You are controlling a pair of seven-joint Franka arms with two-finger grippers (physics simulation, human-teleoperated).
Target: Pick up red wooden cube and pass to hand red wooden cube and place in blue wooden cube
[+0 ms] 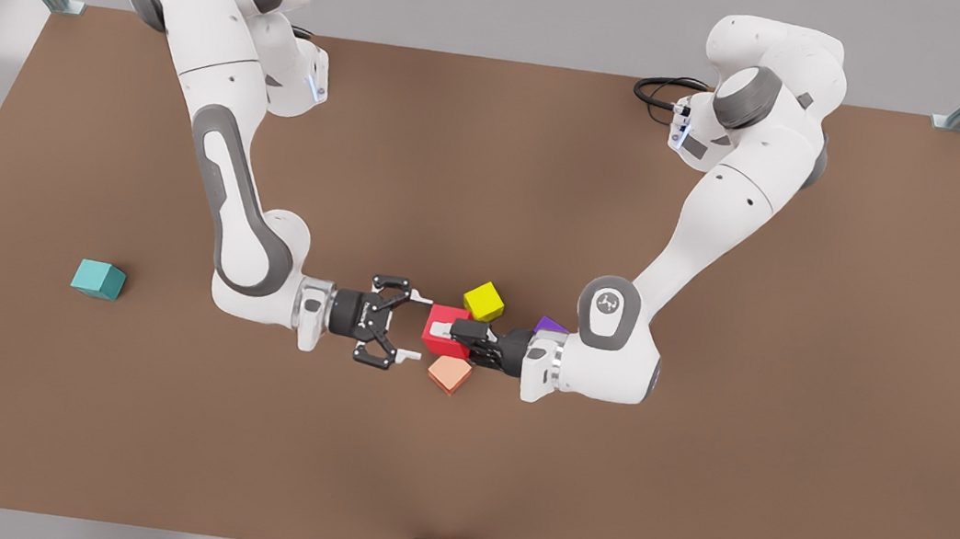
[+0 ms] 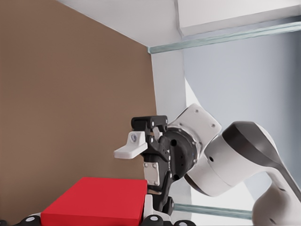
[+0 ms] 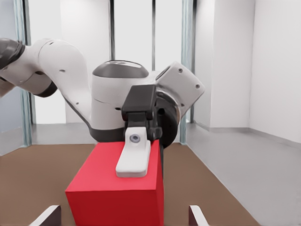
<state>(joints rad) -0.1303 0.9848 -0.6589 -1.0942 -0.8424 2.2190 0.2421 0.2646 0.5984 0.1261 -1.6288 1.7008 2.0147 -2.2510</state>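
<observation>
Front view: a salmon-orange wooden cube point(image 1: 449, 374) lies nearest on the brown bench point(image 1: 694, 474). Just behind it the red wooden cube point(image 1: 444, 316) is pinched by the left pincer point(image 1: 442, 332), reaching in from the front view's right. The right pincer point(image 1: 415, 328) faces it, spread. The teal-blue wooden cube point(image 1: 98, 279) sits well apart at the front view's left.

Left wrist view: the red cube is close, with the spread right pincer beyond.

Right wrist view: a white finger point(image 3: 134, 157) presses the cube's face.
</observation>
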